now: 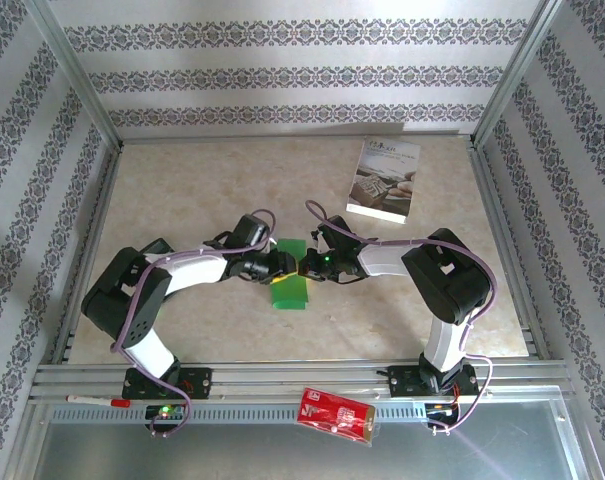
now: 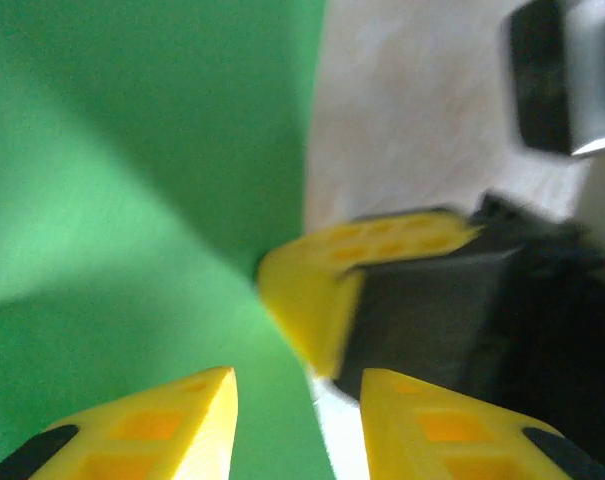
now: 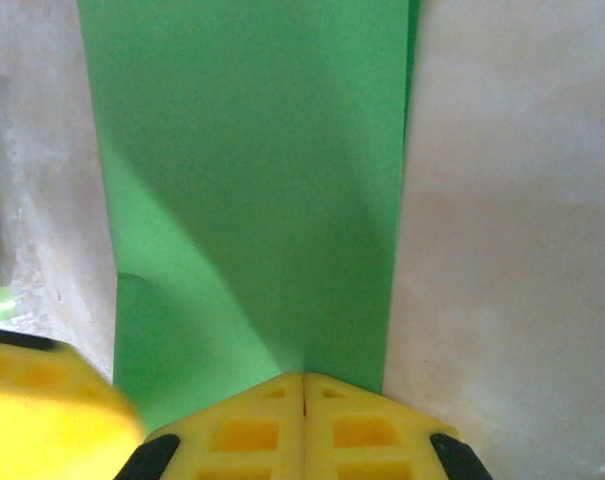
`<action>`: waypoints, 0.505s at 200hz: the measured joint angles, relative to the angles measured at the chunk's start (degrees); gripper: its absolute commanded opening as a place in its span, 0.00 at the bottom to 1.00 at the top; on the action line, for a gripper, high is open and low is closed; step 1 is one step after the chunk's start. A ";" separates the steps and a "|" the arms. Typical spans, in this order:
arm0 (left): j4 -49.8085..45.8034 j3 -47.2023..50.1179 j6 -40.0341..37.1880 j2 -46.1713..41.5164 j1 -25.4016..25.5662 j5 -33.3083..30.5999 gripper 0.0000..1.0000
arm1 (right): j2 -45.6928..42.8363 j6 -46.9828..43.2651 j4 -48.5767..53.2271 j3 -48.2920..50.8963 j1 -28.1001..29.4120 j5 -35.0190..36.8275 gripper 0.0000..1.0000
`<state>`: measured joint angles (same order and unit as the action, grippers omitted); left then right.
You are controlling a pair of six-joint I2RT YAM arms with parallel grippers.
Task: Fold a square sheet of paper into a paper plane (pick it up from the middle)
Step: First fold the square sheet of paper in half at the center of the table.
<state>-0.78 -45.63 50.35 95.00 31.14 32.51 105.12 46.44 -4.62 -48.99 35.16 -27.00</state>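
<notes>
The bright green sheet of paper (image 1: 292,290) lies near the middle of the table as a narrow folded strip. Both grippers meet over its far half. My right gripper (image 1: 310,264) is shut, its yellow fingertips (image 3: 304,378) pressed down on the paper (image 3: 252,170) close to the strip's right edge. No paper shows between its fingers. My left gripper (image 1: 282,265) faces it from the left and stands open (image 2: 297,385). One edge of the green paper (image 2: 132,200) runs through the gap between its fingers. The right gripper's fingers (image 2: 322,290) show just ahead of it, on the paper's edge.
A white printed booklet (image 1: 384,180) lies at the back right of the table. A red packet (image 1: 334,415) rests on the metal ledge in front of the arm bases. Aluminium rails (image 1: 302,375) border the table's near edge and both sides.
</notes>
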 measured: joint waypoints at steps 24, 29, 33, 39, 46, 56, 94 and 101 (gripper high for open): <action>0.39 2.19 0.57 1.49 -0.13 -0.02 0.35 | 0.00 -0.02 0.00 -0.02 0.00 0.00 0.00; 0.46 2.16 0.55 1.38 -0.13 -0.13 0.35 | 0.00 -0.02 0.02 -0.02 0.00 0.00 0.00; 0.46 2.16 0.55 1.36 -0.11 -0.20 0.35 | 0.00 -0.04 0.02 -0.02 0.00 0.00 0.00; 0.44 2.21 0.52 1.33 -0.11 -0.31 0.35 | 0.00 -0.04 0.02 -0.02 0.00 0.02 0.00; 0.44 2.23 0.50 1.31 -0.11 -0.35 0.35 | 0.00 -0.04 0.02 -0.02 -0.02 0.02 0.00; 0.39 2.23 0.48 1.22 -0.11 -0.59 0.35 | 0.00 -0.07 0.02 -0.02 -0.02 0.04 0.00; -0.66 3.06 0.50 -1.16 0.04 -1.44 0.38 | 0.00 -0.07 0.02 -0.02 -0.02 0.02 0.00; -0.92 3.19 0.52 -2.14 0.33 -1.46 0.39 | 0.00 -0.07 0.04 -0.02 -0.02 0.02 0.00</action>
<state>-1.69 -42.44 50.87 92.86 31.46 31.05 105.12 46.37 -4.58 -49.01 35.14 -26.98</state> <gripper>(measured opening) 0.379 0.042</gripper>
